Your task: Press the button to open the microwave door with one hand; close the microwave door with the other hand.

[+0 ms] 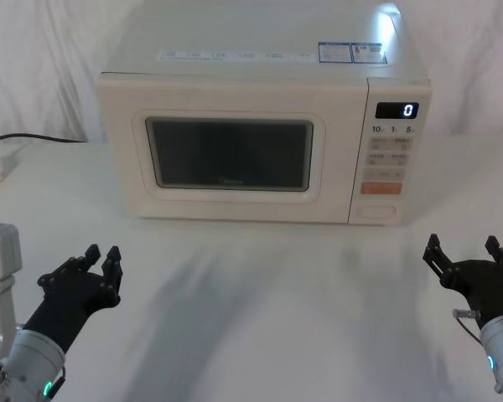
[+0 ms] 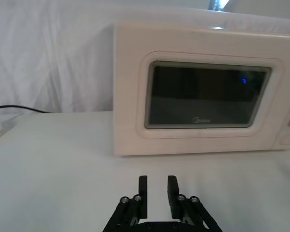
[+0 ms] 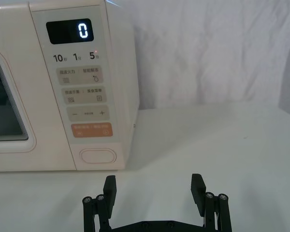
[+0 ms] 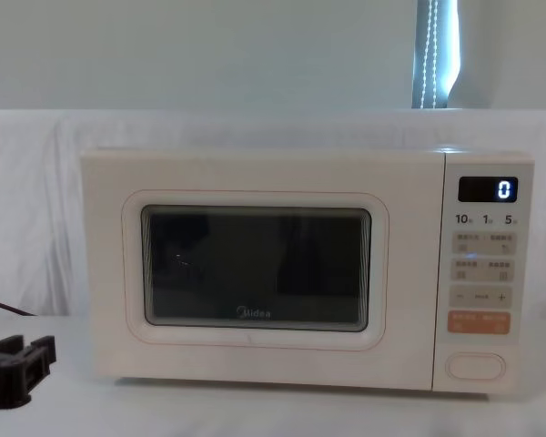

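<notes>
The right gripper [image 3: 153, 191] hung wide open at lower right, the left gripper [image 2: 157, 192] narrow at lower left. The button [image 3: 98, 156] sat low on the microwave [image 1: 260, 134], door [image 1: 230, 155] shut. Best close the fingers and press squarely.

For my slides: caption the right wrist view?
Open right gripper hovers before the microwave's unpressed button.

Left gripper [image 1: 101, 259] nearly closed, right gripper [image 1: 472, 249] wide apart, both low.
</notes>
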